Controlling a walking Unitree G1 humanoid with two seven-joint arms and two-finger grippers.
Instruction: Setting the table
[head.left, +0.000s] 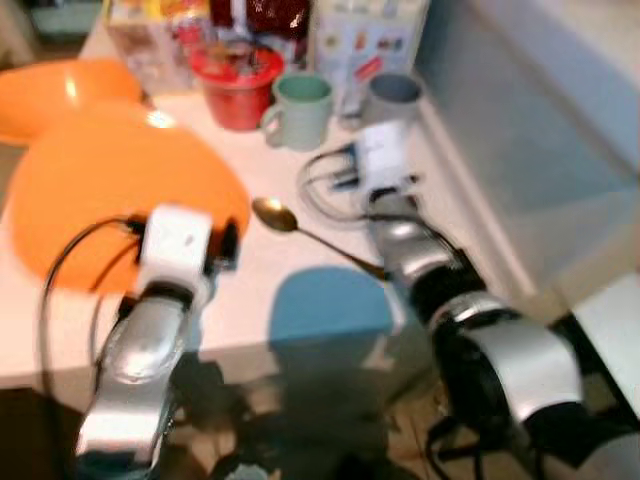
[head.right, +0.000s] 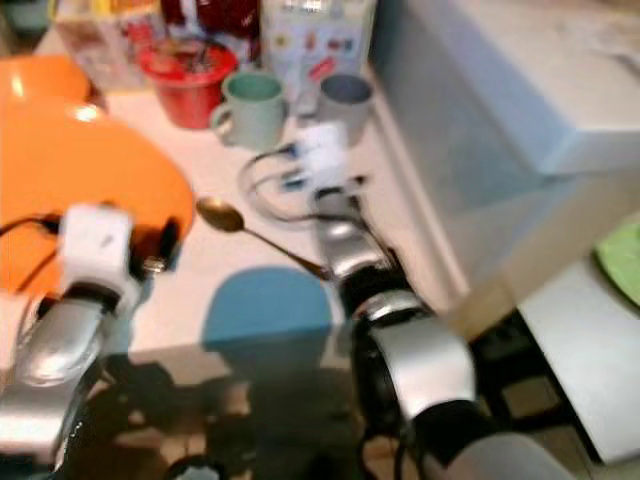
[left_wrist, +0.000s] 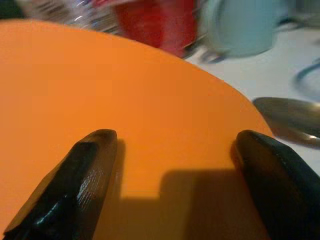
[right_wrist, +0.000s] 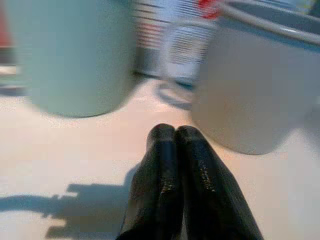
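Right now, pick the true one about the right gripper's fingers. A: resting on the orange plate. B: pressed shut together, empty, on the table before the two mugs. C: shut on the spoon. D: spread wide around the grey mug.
B: in the right wrist view the right gripper has its two black fingers touching each other with nothing between, pointing between the green mug and the grey mug.

Orange plate (head.left: 110, 190): smooth plastic look, glossy, glare spot near its far rim. Spoon (head.left: 275, 215) just beside the plate: polished metal, golden sheen. Beyond the plate, green mug (head.left: 300, 108) and grey mug (head.left: 392, 95): smooth, matt ceramic look. Tabletop (head.left: 300, 260): white, smooth.
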